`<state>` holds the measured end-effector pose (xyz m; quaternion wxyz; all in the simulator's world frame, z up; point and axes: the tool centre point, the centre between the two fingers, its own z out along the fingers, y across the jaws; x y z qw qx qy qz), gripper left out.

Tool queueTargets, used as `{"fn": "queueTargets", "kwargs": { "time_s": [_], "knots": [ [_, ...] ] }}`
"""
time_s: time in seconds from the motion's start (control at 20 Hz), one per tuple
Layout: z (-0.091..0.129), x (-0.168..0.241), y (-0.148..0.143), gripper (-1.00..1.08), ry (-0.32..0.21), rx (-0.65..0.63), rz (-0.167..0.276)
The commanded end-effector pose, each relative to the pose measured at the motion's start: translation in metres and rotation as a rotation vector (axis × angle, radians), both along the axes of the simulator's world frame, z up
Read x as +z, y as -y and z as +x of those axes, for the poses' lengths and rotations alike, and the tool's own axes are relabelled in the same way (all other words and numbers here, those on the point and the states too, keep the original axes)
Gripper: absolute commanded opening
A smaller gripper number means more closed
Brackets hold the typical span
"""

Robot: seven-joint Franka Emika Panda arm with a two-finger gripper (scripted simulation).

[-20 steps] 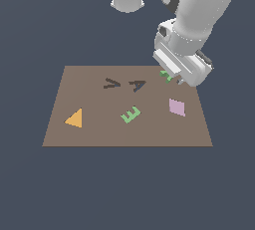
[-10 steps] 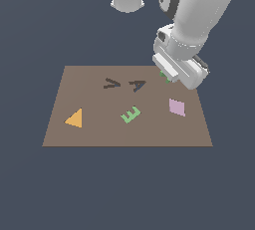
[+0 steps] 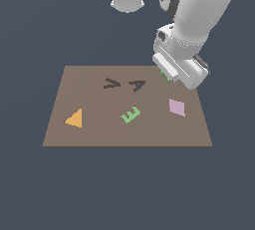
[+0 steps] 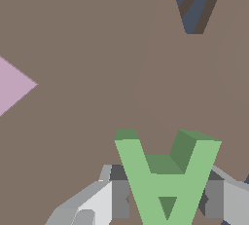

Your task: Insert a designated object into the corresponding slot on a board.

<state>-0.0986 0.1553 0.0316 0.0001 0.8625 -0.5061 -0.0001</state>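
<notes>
While above the board (image 3: pixel 89 129), the tool (image 4: pixel 165 199) is clamped on the green A block (image 4: pixel 163 175).

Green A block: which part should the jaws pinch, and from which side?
Pinch across the two legs of the green A block from straight above. It's flat and thin, and its outer leg edges give the fingers opposing faces. The gripper already appears clamped that way, with the block still resting on the board.

High exterior, close wrist (shared board (image 3: pixel 60 134))

End effector (image 4: pixel 165 195) pointing down, fingers (image 4: pixel 119 192) clamped on green A block (image 4: pixel 165 180).
</notes>
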Motion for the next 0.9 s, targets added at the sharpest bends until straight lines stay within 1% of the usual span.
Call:
{"fn": "queueTargets", "kwargs": {
  "time_s": [0.0,0.2,0.4,0.6,0.85],
  "knots": [
    [0.000,0.003,0.000,-1.00,0.001,0.000,0.000],
    [0.001,0.002,0.001,-1.00,0.000,-0.001,0.000],
    [0.004,0.003,0.014,-1.00,0.000,-0.006,0.000],
    [0.012,0.004,0.040,-1.00,0.001,-0.016,0.000],
    [0.024,0.007,0.083,-1.00,0.001,-0.033,0.001]
  ]
}}
